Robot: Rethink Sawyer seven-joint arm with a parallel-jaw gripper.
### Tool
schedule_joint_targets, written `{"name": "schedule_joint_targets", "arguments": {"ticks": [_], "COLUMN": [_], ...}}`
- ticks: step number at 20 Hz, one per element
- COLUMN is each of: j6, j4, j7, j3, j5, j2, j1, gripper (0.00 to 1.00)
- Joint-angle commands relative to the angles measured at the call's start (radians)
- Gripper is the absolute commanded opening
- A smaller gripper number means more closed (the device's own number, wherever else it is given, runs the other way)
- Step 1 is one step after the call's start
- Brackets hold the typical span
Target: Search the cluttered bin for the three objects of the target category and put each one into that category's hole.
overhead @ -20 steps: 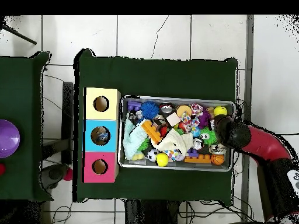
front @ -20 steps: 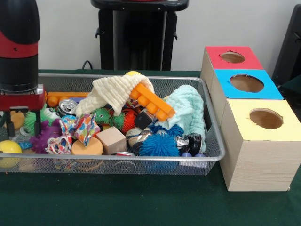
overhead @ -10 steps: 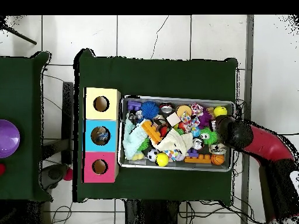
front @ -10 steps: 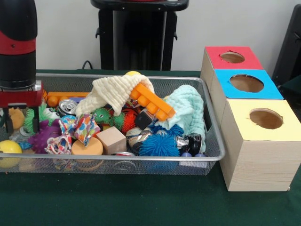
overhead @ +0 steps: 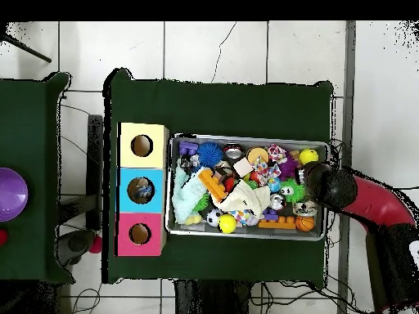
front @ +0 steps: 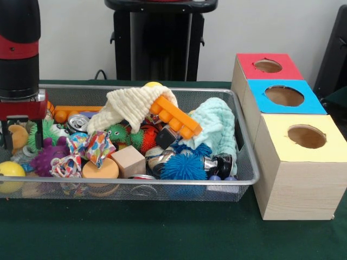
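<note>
While target category unclear, your red-black gripper [front: 12, 142] hangs over wire mesh bin's [front: 246, 162] end farthest from boxes, above purple spiky rubber toy [front: 44, 157]; fingers spread, not clamped. Toy likely light, squashy, spines slippery: pinch body centre. Three colour-topped wooden hole boxes [front: 295, 162] sit side by side.

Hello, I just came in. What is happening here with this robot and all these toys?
A red and black robot arm hangs over one end of a wire mesh bin full of mixed toys, cloths and cans. Its gripper is low among the toys at that end; it is open and holds nothing. Beside the bin's other end stand three wooden boxes with holes: red, blue and yellow.
</note>
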Motion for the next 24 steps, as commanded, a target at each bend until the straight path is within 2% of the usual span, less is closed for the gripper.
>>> {"name": "schedule_joint_targets", "arguments": {"ticks": [1, 11, 24], "j6": [0.08, 0.05, 0.095], "j4": [0.024, 0.017, -0.007], "j7": [-0.023, -0.022, -0.066], "j3": [0.026, 0.02, 0.028], "j5": [-0.053, -0.077, -0.121], "j2": [0.029, 0.036, 0.032], "j1": [-0.007, -0.002, -0.009], "gripper": [1.0, 1.0, 1.0]}}
